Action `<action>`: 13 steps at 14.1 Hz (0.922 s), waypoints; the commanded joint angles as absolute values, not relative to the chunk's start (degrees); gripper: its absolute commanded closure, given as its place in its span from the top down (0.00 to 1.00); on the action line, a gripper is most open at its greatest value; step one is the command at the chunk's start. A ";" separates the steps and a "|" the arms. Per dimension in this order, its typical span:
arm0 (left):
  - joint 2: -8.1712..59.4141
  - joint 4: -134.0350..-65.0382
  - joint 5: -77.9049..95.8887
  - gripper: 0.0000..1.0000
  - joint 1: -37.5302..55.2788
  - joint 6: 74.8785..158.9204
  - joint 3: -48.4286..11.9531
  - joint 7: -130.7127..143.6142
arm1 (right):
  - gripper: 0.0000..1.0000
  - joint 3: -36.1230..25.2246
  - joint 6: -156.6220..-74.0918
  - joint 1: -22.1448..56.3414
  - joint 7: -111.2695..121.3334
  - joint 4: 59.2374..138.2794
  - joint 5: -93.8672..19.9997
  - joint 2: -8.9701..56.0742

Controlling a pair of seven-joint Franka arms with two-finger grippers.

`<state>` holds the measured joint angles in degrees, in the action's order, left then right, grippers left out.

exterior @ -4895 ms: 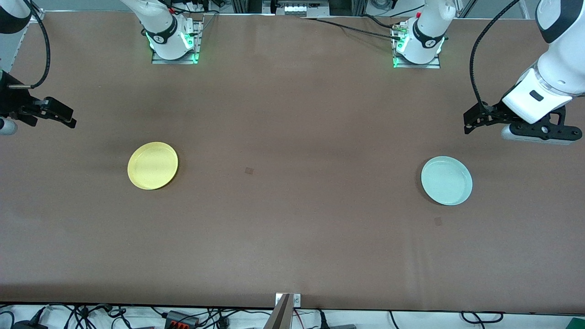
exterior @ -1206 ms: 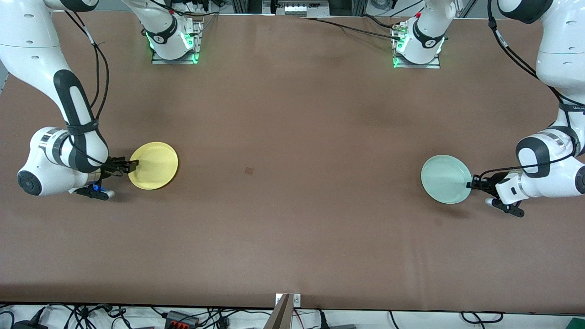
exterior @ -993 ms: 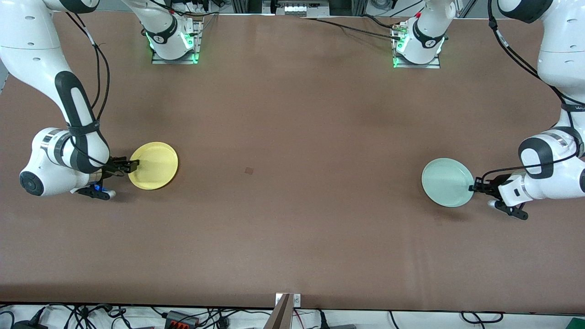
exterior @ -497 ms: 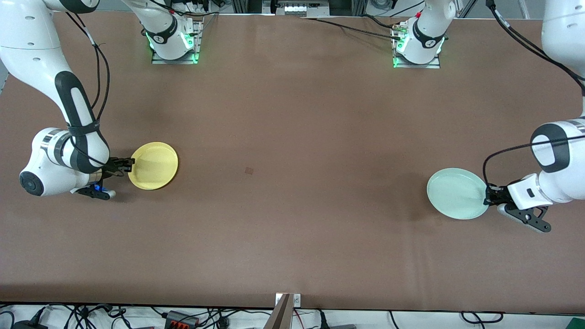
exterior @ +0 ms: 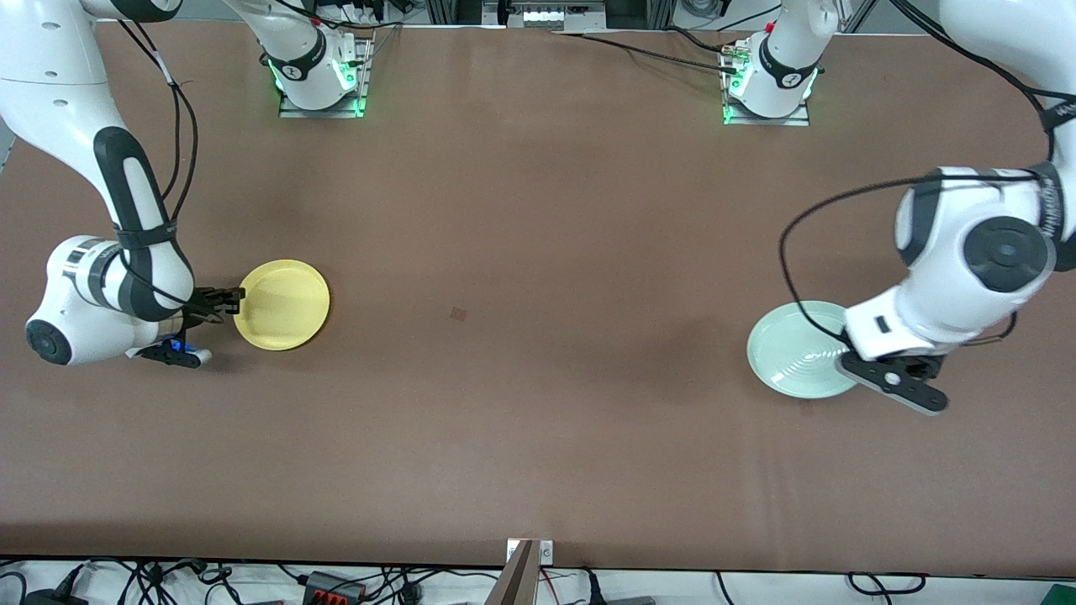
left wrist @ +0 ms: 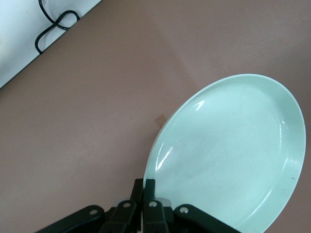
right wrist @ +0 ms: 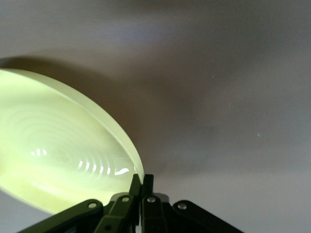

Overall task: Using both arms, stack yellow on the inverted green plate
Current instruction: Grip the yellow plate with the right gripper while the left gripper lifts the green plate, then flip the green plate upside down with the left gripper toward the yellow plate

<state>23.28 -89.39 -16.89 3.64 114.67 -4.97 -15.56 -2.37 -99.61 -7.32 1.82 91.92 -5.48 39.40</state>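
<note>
L tool point(left wrist: 144, 187) grips not-yet-flipped green plate point(exterior: 794, 361); R tool point(right wrist: 141, 182) pinches yellow plate point(exterior: 283, 304) rim.

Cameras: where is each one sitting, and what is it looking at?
Front view: high across the table, facing both arms, the yellow plate and green plate.
Left wrist view: on the left arm's wrist, the left gripper pinching the green plate's rim.
Right wrist view: on the right arm's wrist, the right gripper on the yellow plate's rim.
Each wrist view shares its plate with the front view.

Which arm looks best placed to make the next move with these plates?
The left arm. Its end effector is shut on the green plate, lifted above the table but not yet flipped. The right end effector grips the yellow plate, which goes on afterward.
</note>
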 commanded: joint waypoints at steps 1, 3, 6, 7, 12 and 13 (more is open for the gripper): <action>21.27 -89.83 -25.19 0.01 11.57 109.88 -4.48 -4.09 | 0.00 -1.85 -89.77 -7.03 2.90 84.58 -5.89 38.06; 21.36 -89.82 -33.00 0.01 17.81 106.19 -4.40 6.09 | 0.00 -1.32 -84.40 -6.33 4.56 80.18 -6.06 38.06; 23.19 -89.83 -40.14 0.01 26.25 98.11 -4.22 22.18 | 0.00 0.61 -83.32 -5.46 4.49 77.35 -6.06 37.97; 23.64 -90.09 -41.73 0.02 28.54 96.17 -4.22 26.50 | 0.00 0.62 -83.76 -4.58 4.31 77.34 -6.15 38.06; 28.99 -90.00 -49.46 0.02 39.62 88.52 -4.13 43.12 | 0.00 0.70 -84.46 -3.26 4.13 77.43 -6.41 38.32; 30.48 -90.00 -51.66 0.02 41.64 86.68 -4.22 46.90 | 0.00 0.62 -84.38 -3.08 4.13 77.43 -7.63 38.23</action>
